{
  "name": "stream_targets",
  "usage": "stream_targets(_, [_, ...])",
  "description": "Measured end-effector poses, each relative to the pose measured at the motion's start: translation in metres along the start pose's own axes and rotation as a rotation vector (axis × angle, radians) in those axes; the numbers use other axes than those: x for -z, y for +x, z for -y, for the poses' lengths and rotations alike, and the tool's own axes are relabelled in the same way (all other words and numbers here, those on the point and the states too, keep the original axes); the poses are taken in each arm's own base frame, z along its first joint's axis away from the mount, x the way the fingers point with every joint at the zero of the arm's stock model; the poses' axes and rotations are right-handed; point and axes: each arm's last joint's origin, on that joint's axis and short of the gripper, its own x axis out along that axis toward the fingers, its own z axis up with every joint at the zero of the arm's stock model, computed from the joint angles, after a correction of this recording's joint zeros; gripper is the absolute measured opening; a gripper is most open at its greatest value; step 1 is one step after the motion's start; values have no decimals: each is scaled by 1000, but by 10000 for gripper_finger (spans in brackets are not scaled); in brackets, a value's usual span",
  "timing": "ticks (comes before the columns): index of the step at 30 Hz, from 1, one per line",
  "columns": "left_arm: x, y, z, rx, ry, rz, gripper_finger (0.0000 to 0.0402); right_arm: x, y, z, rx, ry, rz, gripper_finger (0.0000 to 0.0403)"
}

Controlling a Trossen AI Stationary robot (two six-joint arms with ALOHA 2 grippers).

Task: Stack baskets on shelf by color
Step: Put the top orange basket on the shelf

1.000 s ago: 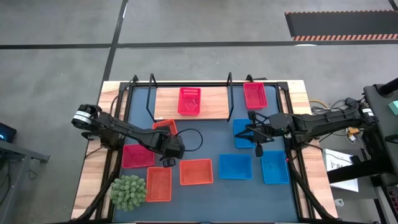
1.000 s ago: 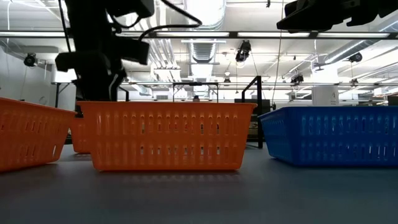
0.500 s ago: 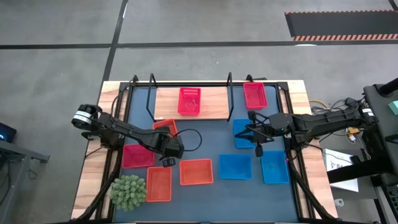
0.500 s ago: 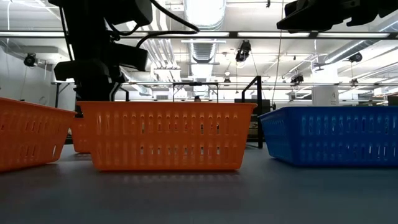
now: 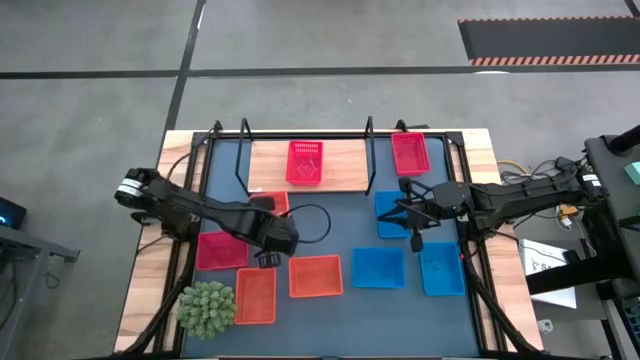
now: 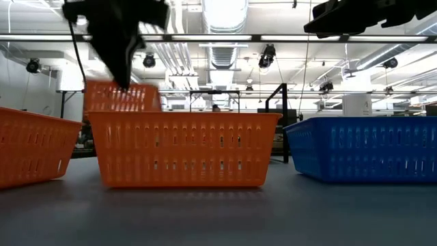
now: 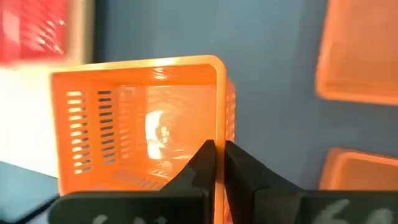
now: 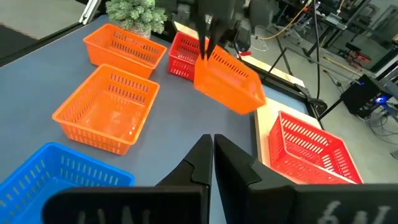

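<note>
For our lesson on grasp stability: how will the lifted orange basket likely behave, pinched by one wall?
The orange basket hangs tilted from the left gripper, so it will probably swing. Its thin mesh wall may flex. It looks light, being empty.

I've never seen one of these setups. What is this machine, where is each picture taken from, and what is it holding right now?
Two dark robot arms work at a table. One picture looks straight down, one looks level across the tabletop, and one camera rides on each wrist.

On the dark-blue mat lie mesh baskets in orange, red and blue, plus a green plant ball. At the far edge stands the shelf, a wooden board already carrying one red basket.

The left gripper is shut on the rim of an orange basket and has it lifted, tilted, clear of the mat; the right wrist view shows this best. The right gripper is shut, holds nothing and hovers over the blue baskets.
</note>
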Motion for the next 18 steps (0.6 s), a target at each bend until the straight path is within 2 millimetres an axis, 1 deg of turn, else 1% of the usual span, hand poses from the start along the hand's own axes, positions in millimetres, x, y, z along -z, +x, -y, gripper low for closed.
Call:
stream_targets(4, [-13, -33, -8, -52, 69, 89, 1, 1, 0, -1, -2, 2, -6, 9])
stream_targets(6, [-19, -44, -14, -117, 127, 140, 1, 2, 1, -1, -2, 1, -6, 9])
stream_targets(8, [-23, -50, -23, -192, 190, 163, 0, 2, 0, -1, -2, 1, -6, 9])
stream_targets(10, [-27, -52, -35, -245, 227, 164, 0, 2, 0, -1, -2, 1, -6, 9])
stream_targets(12, [-29, -48, -49, -269, 235, 140, 0, 2, 0, -1, -2, 1, -6, 9])
stream_targets(18, [-29, -23, -97, -327, 208, 3, 0, 2, 0, -1, -2, -5, -5, 9])
